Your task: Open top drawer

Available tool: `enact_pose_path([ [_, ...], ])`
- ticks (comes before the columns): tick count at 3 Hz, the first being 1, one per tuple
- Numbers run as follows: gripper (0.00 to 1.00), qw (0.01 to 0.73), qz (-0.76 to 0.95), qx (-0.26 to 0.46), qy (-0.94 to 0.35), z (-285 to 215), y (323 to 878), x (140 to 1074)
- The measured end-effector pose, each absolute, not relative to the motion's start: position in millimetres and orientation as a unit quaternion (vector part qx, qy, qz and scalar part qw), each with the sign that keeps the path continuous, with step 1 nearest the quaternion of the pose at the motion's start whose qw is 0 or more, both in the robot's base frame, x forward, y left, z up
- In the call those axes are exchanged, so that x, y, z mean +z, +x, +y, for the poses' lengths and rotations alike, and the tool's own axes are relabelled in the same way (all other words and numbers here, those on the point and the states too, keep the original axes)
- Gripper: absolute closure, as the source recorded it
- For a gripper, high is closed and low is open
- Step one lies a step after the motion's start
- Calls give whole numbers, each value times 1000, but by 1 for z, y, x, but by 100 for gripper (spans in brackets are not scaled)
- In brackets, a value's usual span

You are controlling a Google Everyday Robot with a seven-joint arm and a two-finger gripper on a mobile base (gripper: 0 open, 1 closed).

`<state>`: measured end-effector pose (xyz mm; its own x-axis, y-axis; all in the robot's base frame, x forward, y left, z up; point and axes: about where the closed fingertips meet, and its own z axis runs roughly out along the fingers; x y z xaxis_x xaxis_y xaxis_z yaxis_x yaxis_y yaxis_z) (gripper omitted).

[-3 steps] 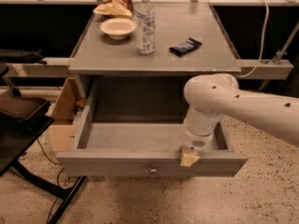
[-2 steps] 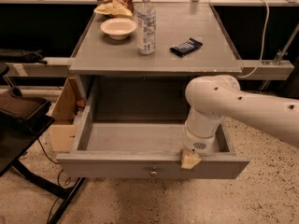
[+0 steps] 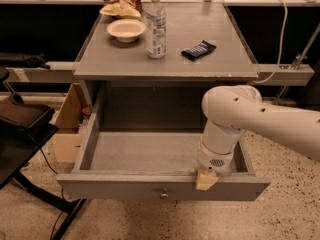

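Observation:
The top drawer (image 3: 125, 186) is pulled far out from under the grey table, its plain grey interior bare. A small round metal knob (image 3: 164, 194) sits at the centre of its front. My white arm reaches in from the right and bends down over the drawer's front right. The gripper (image 3: 207, 180) rests at the top edge of the drawer front, right of the knob; a tan finger pad shows there.
On the table top (image 3: 120, 64) stand a white bowl (image 3: 126, 29), a water bottle (image 3: 155, 25), a dark snack bar (image 3: 198, 49) and a chip bag (image 3: 121, 3). A cardboard box (image 3: 66, 129) sits left of the drawer. A black chair (image 3: 22, 129) stands at far left.
The drawer has slid a little further out toward the camera, with the gripper moving along at its front edge.

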<state>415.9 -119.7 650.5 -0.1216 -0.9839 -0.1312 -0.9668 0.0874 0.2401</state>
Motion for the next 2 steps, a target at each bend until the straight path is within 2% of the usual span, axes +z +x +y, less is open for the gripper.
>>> enact_pose_path([
  [1,100,36,-736,-146,660,-120,399,653],
  [2,79,36,-736,-146,660,-120,399,653],
])
